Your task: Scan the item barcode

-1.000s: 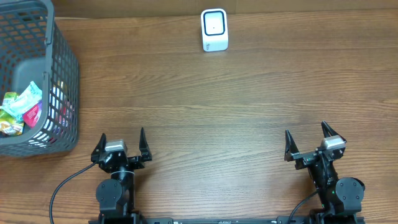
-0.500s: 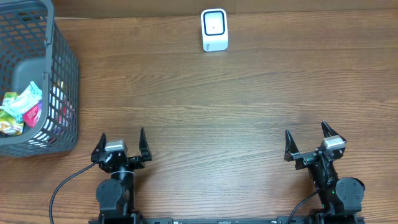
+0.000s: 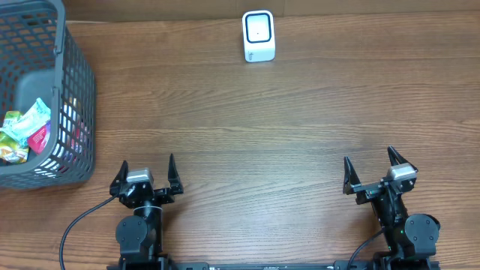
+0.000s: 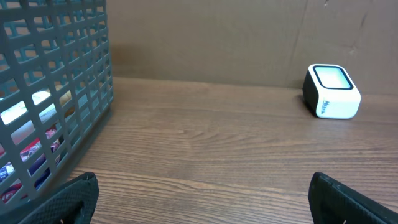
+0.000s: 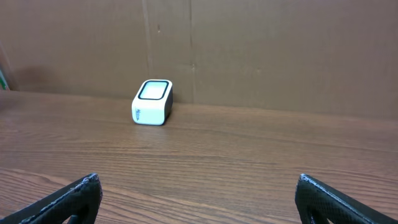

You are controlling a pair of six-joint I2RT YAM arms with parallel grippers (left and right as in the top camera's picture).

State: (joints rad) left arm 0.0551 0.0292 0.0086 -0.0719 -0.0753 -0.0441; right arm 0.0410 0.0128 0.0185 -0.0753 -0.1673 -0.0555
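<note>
The left gripper and right gripper are spread wide, nothing held. Green and pink packets are seen inside the grey mesh basket, far left; the white scanner is stood at the table's far edge. Nothing has been moved since.

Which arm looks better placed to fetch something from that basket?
Probably left. The left end effector sits open near the basket holding the snack packets; the right end effector, also open and empty, is far across the table.
</note>
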